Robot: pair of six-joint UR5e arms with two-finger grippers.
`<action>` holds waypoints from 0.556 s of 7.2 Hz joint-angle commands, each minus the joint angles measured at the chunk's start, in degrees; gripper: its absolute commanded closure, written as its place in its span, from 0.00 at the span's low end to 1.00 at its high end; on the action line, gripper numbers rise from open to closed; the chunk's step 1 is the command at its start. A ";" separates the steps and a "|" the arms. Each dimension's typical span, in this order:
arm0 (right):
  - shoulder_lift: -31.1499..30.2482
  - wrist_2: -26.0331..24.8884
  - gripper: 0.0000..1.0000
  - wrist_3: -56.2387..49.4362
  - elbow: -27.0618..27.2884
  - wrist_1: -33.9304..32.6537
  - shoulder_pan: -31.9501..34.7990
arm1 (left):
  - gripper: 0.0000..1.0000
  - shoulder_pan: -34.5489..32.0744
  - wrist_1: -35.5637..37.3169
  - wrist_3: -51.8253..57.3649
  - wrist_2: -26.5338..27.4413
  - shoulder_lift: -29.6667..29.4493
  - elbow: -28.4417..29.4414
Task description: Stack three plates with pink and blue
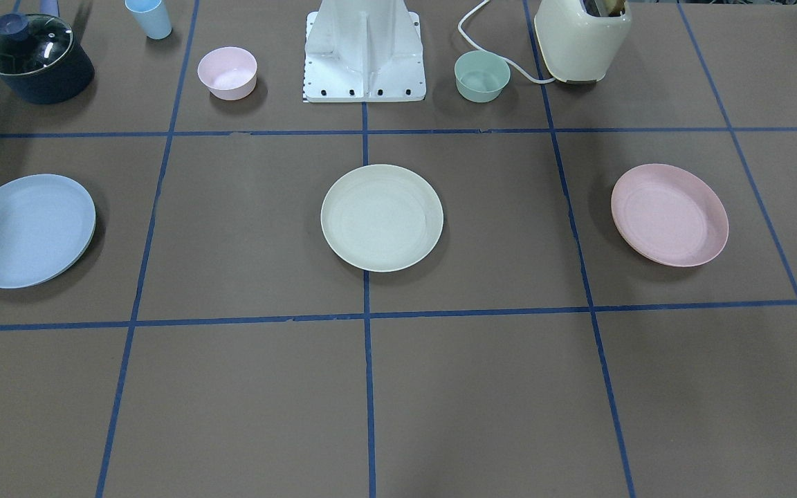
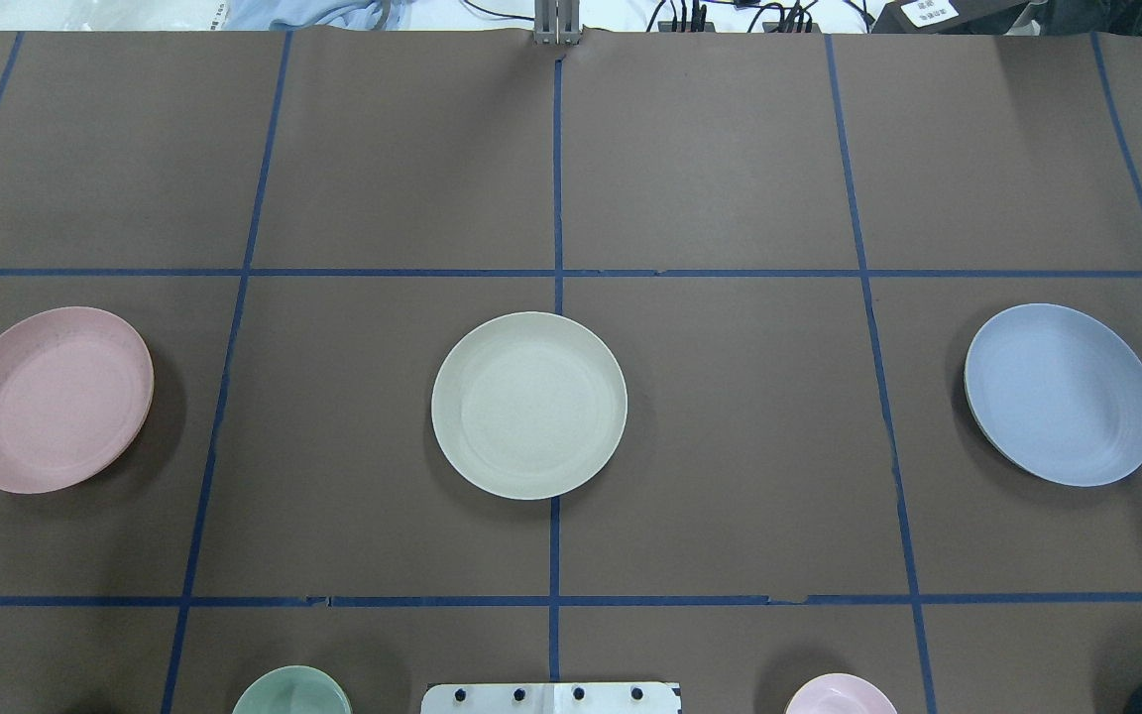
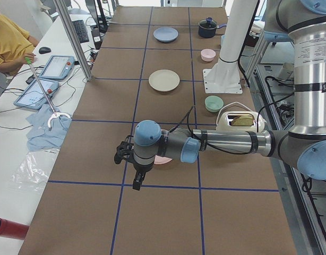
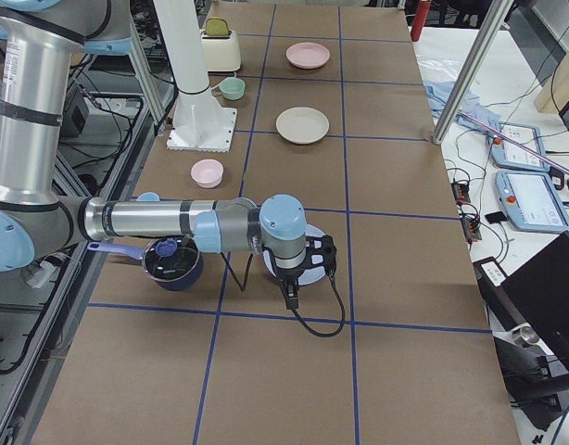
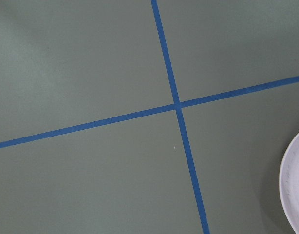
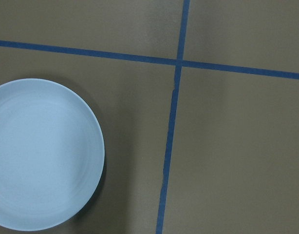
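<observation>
Three equal plates lie in a row across the table, apart from each other. The cream plate is in the middle. The pale pink plate is on my left side. The light blue plate is on my right side. My left gripper hangs above the table beside the pink plate and shows only in the exterior left view. My right gripper hangs beside the blue plate and shows only in the exterior right view. I cannot tell whether either is open or shut.
Near the robot base stand a small pink bowl, a small green bowl, a cream toaster, a dark lidded pot and a blue cup. An operator sits at a side table.
</observation>
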 commanded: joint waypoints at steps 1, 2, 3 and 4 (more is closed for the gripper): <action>0.00 0.00 0.00 0.22 -0.05 -0.03 0.00 | 0.00 0.62 -1.33 0.27 -0.01 0.00 -0.27; 0.00 0.00 0.00 0.31 -0.05 -0.03 0.00 | 0.00 0.71 -3.95 0.27 0.08 0.00 0.17; 0.09 0.00 0.00 0.31 -0.05 -0.03 0.00 | 0.00 0.71 -5.19 0.36 0.17 0.00 0.00; 0.09 0.00 0.00 0.31 -0.05 0.06 0.00 | 0.00 0.71 -8.08 0.36 0.26 0.00 0.34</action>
